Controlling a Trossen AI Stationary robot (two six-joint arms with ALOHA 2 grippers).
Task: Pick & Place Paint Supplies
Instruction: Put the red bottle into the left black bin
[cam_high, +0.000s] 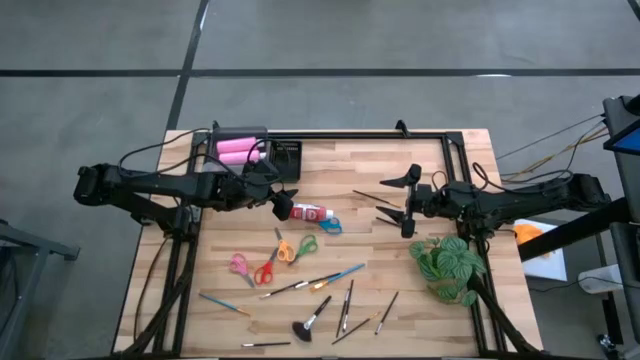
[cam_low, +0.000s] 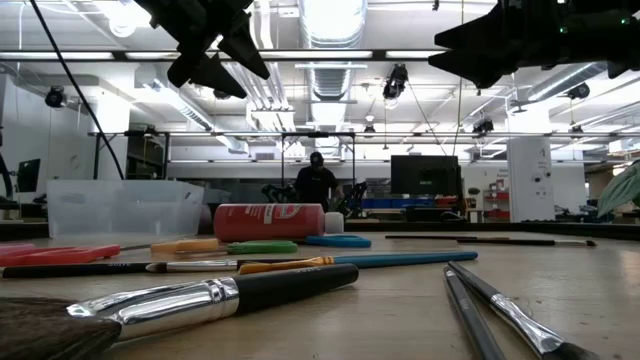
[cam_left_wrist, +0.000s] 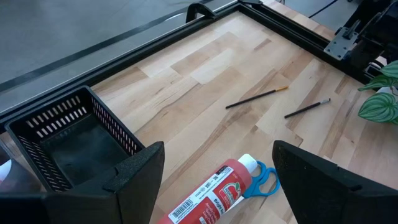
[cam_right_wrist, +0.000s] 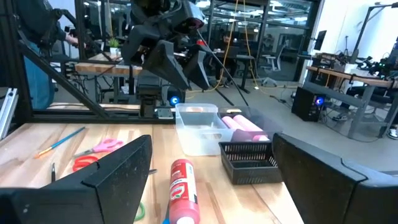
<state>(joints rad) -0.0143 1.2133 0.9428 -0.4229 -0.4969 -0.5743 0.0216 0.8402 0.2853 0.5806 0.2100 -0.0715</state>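
Paint supplies lay loose on the tabletop (cam_high: 450, 160); both grippers stood wide open and held nothing.

At the far left corner a clear tub (cam_high: 240, 147) contained two pink paint bottles (cam_high: 237, 151); just beside it sat a black slotted tray (cam_high: 284, 162), seen empty in the left wrist view. The left gripper (cam_high: 281, 203) hovered beside the tray, above a red tube (cam_high: 308, 212) with a white cap and printed label, lying flat mid-table with blue-handled scissors (cam_high: 331, 224) touching its cap end. Pink, red, orange and green scissors (cam_high: 270, 262) lay towards the near edge, with thin brushes (cam_high: 312, 283) of black and blue handles scattered nearer still. The right gripper (cam_high: 407, 200) hung over two dark brushes (cam_high: 378, 198) right of centre. A green plant (cam_high: 449, 265) stood by the right edge.
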